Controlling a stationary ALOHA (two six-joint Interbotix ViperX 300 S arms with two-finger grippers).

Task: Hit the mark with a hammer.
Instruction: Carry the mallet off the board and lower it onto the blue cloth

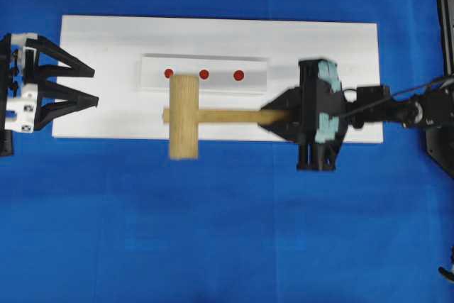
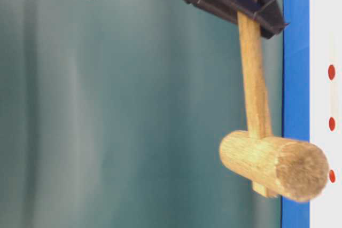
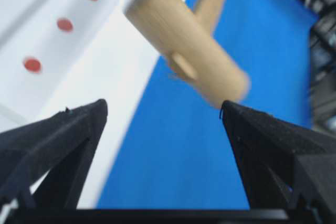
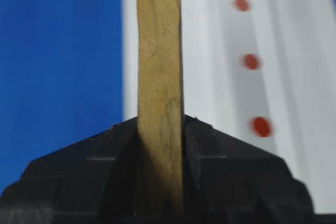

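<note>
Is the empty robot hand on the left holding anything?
No, the left hand stands wide open with nothing between its fingers, well apart from the hammer.

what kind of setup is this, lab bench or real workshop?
Looks like a lab tabletop rig, not a workshop: a plain blue surface, a white board bearing a block with three red dots, and two robot grippers, the right gripper holding a wooden hammer. No other tools or clutter visible.
</note>
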